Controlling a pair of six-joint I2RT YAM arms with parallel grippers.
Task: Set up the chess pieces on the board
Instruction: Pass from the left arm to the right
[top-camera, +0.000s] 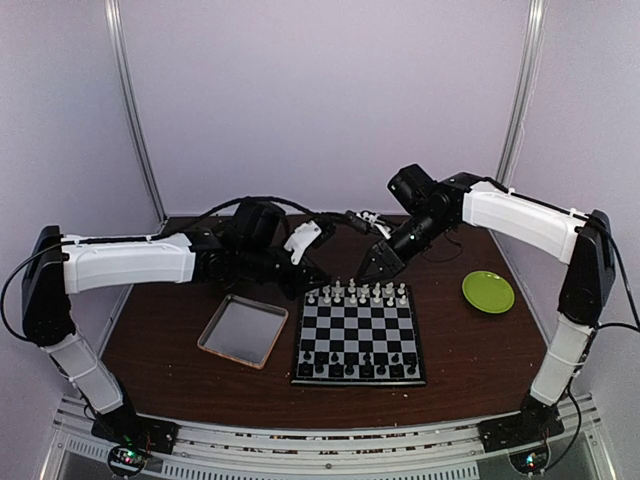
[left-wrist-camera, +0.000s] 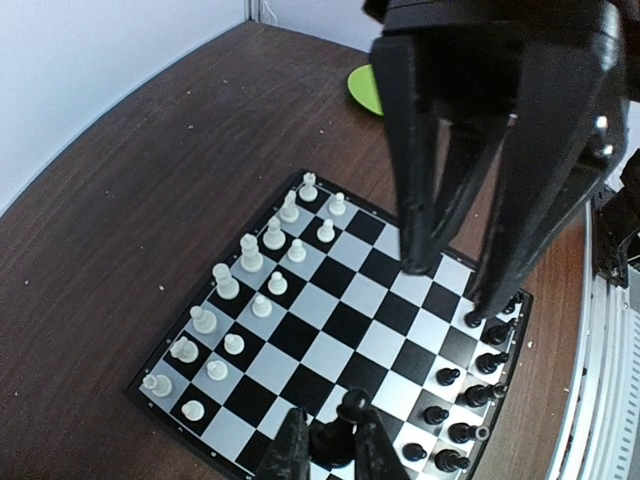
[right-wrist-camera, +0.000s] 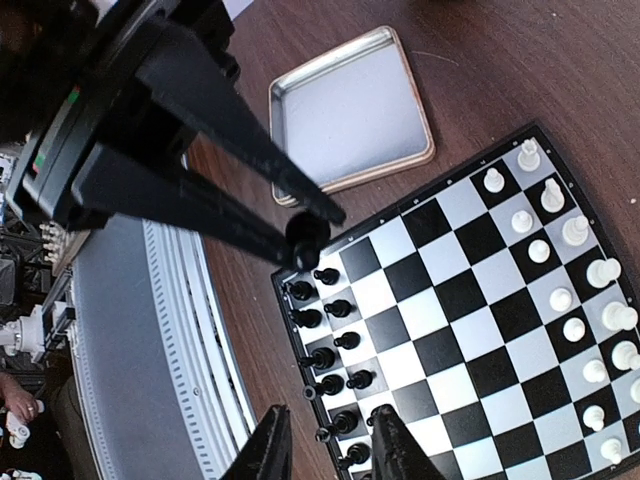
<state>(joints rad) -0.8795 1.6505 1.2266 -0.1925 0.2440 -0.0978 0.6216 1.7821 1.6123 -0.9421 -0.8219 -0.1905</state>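
The left jaws are pinched almost closed on one black chessman (right-wrist-camera: 305, 240), held high so that it clears the ranks below. The right jaws stand partly apart with nothing between them, hanging above the board (top-camera: 360, 322). The board lies mid-surface beside the tray (top-camera: 243, 330). White pieces (top-camera: 358, 293) fill its far rows and black pieces (top-camera: 360, 362) line the near side, where I judge this one belongs
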